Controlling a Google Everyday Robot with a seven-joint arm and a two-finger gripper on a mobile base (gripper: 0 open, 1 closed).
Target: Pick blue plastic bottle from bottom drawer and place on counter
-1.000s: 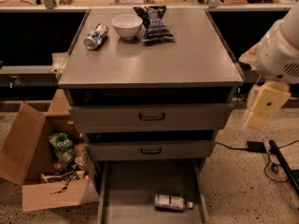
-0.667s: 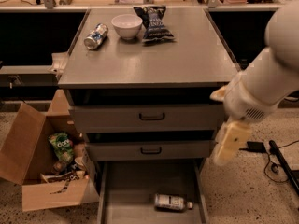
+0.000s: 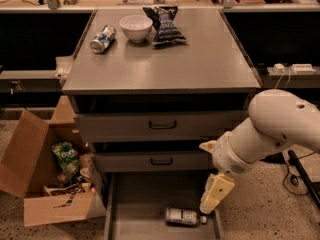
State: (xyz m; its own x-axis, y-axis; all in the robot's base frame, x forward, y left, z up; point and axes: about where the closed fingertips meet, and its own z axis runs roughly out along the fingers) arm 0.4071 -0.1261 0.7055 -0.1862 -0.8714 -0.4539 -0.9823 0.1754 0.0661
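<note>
The blue plastic bottle (image 3: 183,216) lies on its side on the floor of the open bottom drawer (image 3: 137,209), cap pointing right, near the drawer's right wall. My gripper (image 3: 214,195) hangs from the white arm just above and right of the bottle's cap end, over the drawer's right side, not touching the bottle. The counter (image 3: 165,59) is the grey top of the cabinet above.
On the counter stand a blue-and-silver can (image 3: 102,38) lying on its side, a white bowl (image 3: 136,27) and a dark chip bag (image 3: 164,25). Two closed drawers with dark handles (image 3: 162,125) sit above. An open cardboard box (image 3: 40,179) with litter stands at the left.
The arm has swung down and left from beside the cabinet's right edge, bringing the gripper low over the open bottom drawer near the bottle.
</note>
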